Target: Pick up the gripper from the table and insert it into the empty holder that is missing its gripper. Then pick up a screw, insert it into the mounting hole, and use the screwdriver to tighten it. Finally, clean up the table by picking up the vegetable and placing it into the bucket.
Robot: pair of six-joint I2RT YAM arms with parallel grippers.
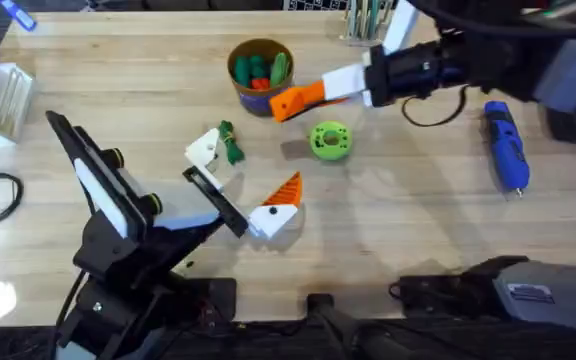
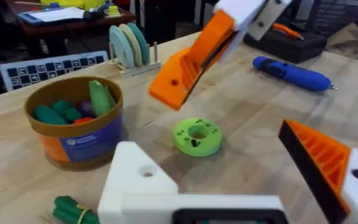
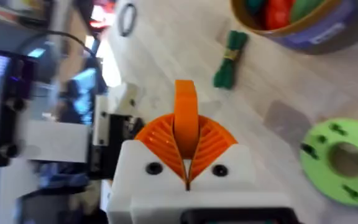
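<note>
Between closed right claw (image 3: 186, 163) pads, gripper (image 3: 186, 118) stands orange, wedge-shaped.

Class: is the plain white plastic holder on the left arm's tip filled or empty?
Empty: the holder has a bare face; the loose orange wedge sits clamped in the right gripper.

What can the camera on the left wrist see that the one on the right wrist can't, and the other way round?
Left wrist view alone: the blue screwdriver lying on the table, and a rack of round plates standing behind the bucket.

Right wrist view alone: a black cable loop at the far side of the table.

Both: the bucket filled with toy vegetables, the lime-green disc with holes, and the small dark green leafy bundle lying on the wood.
</note>
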